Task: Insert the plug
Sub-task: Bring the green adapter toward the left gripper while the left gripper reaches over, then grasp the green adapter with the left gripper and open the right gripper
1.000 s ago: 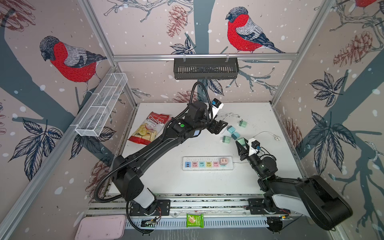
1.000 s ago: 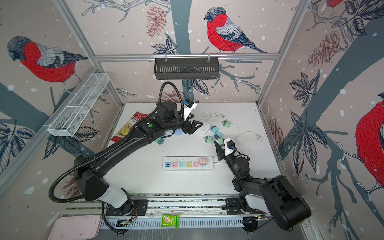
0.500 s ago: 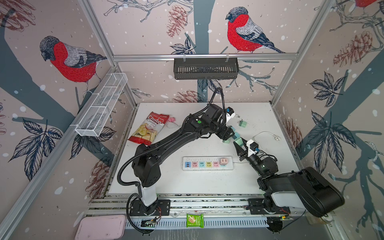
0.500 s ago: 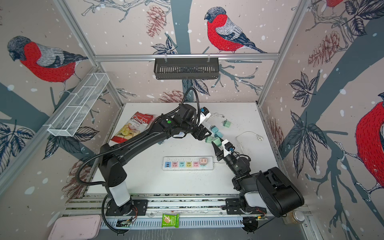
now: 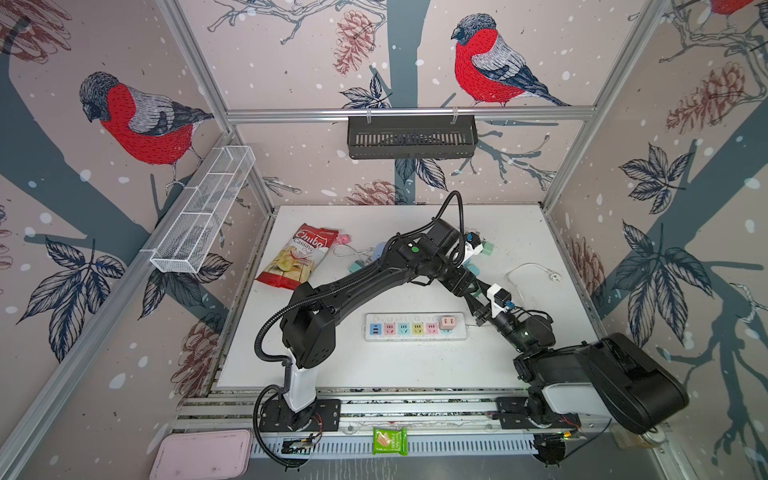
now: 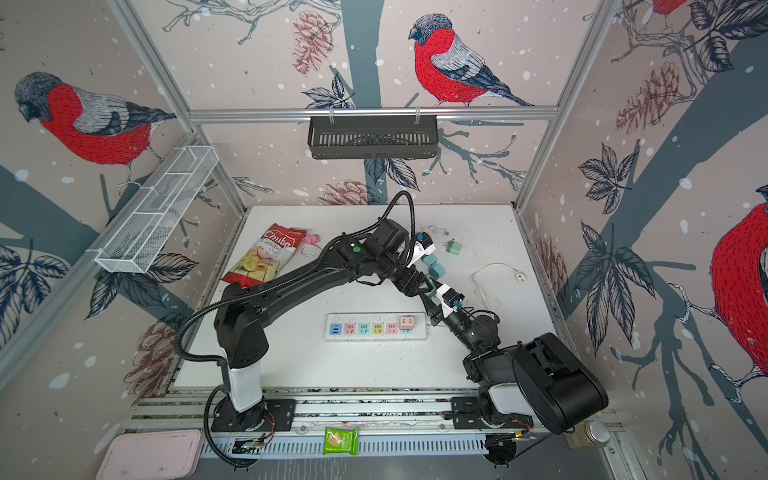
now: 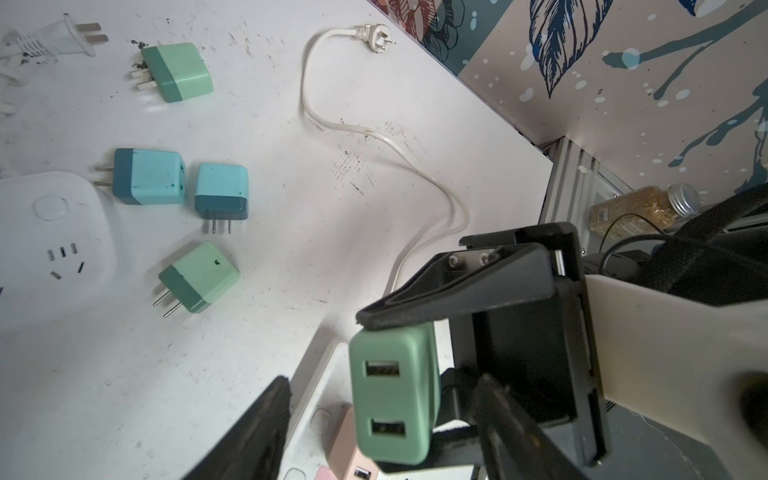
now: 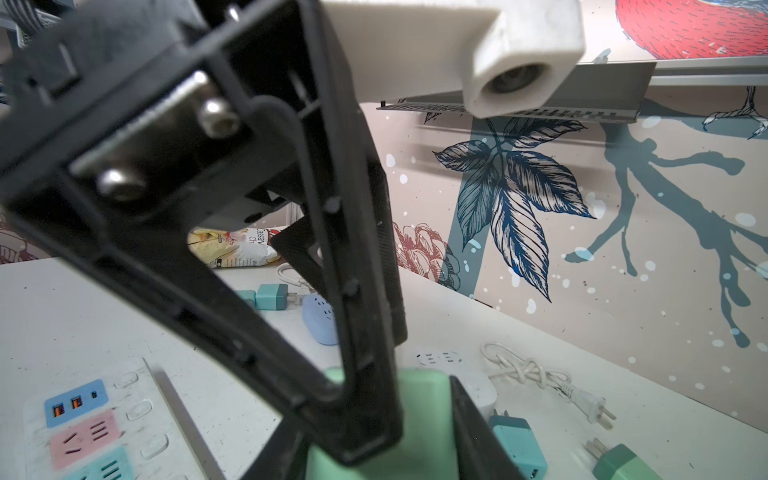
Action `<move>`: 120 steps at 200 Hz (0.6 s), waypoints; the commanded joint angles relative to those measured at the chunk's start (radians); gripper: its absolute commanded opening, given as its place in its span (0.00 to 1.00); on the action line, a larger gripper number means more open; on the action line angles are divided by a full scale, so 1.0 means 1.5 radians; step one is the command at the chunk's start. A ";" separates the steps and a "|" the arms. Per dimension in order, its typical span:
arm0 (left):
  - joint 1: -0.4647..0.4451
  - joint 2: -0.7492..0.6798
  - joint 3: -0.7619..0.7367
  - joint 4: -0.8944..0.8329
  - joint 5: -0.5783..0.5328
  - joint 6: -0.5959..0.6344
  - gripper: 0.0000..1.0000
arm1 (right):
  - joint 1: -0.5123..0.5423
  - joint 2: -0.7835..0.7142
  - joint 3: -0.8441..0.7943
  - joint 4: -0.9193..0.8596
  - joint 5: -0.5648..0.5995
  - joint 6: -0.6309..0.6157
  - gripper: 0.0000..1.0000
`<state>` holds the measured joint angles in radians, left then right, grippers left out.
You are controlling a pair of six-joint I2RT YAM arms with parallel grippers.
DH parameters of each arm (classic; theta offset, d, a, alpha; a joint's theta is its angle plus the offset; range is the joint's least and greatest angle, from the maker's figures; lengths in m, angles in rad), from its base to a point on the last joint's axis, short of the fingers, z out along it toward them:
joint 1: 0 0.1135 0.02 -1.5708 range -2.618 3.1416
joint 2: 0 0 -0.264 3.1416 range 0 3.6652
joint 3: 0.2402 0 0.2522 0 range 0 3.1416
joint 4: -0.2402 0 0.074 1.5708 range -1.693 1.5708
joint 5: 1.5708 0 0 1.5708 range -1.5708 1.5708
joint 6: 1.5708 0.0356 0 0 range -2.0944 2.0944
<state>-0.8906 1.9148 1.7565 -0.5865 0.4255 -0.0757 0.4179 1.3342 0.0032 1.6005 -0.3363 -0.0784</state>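
- The plug (image 7: 392, 399) is showing as a pale green, rounded block with two USB slots in its face. It is hanging right of centre in both top views, held up off the tabletop (image 5: 374, 365) near the right end of the power strip (image 5: 415, 328).
- The right hand (image 8: 374, 451) is clamping the plug between its fingers.
- The left hand (image 7: 382, 380) is standing spread around the same plug, with gaps showing on both sides.
- Four loose plugs are lying in the left wrist view: green (image 7: 176, 71), green (image 7: 198, 277), blue (image 7: 148, 176), blue (image 7: 221, 190).
- One pink plug (image 5: 447, 322) is sitting in the single strip.
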 commanded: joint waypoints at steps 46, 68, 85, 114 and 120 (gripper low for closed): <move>-0.012 0.017 0.013 -0.018 0.032 -0.002 0.68 | 0.005 -0.011 -0.095 0.171 -0.004 -0.007 0.03; -0.018 0.023 0.020 -0.025 0.039 0.002 0.66 | 0.006 -0.010 -0.094 0.171 -0.006 -0.008 0.03; -0.018 0.032 0.029 -0.035 0.046 0.004 0.61 | 0.006 -0.010 -0.094 0.172 -0.006 -0.009 0.03; -0.018 0.041 0.040 -0.045 0.053 0.005 0.52 | 0.006 -0.012 -0.095 0.171 -0.005 -0.009 0.03; -0.019 0.041 0.040 -0.046 0.053 0.005 0.51 | 0.007 -0.012 -0.095 0.171 -0.005 -0.008 0.03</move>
<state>-0.9184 1.9682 1.8015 -0.6182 0.4728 -0.0784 0.4248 1.3212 0.0032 1.6020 -0.3389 -0.0826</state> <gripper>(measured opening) 0.520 0.442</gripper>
